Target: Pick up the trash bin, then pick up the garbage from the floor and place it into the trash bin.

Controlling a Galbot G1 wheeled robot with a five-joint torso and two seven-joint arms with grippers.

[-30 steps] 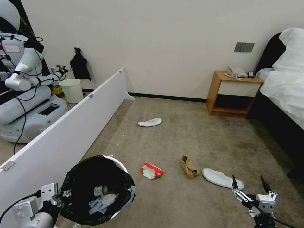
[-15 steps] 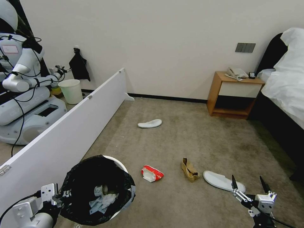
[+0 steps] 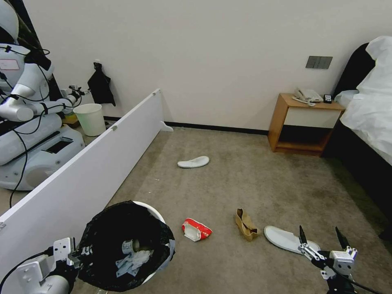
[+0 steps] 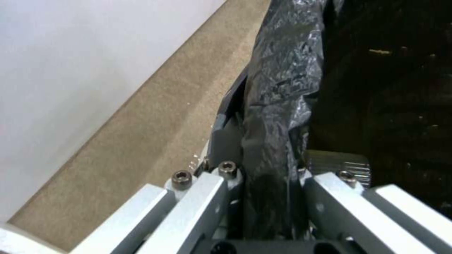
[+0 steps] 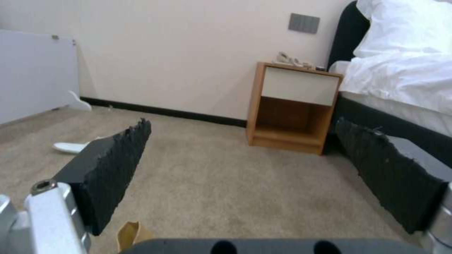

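Carpet [image 3: 253, 179] shows between spread right fingers [image 3: 302, 236]; left fingers [image 4: 226, 141] pinch the trash bin [image 3: 153, 212] rim.

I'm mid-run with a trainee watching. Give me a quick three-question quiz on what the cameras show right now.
1. True or false: the left tool is shut on the rim of the trash bin.
2. Which litter lies nearest the right tool? A) red-white wrapper B) near slipper C) far slipper
3. Fill in: the brown paper bag lies on the carpet between the wrapper and the ____.

Key: 1 true. 2 B. 3 near slipper.
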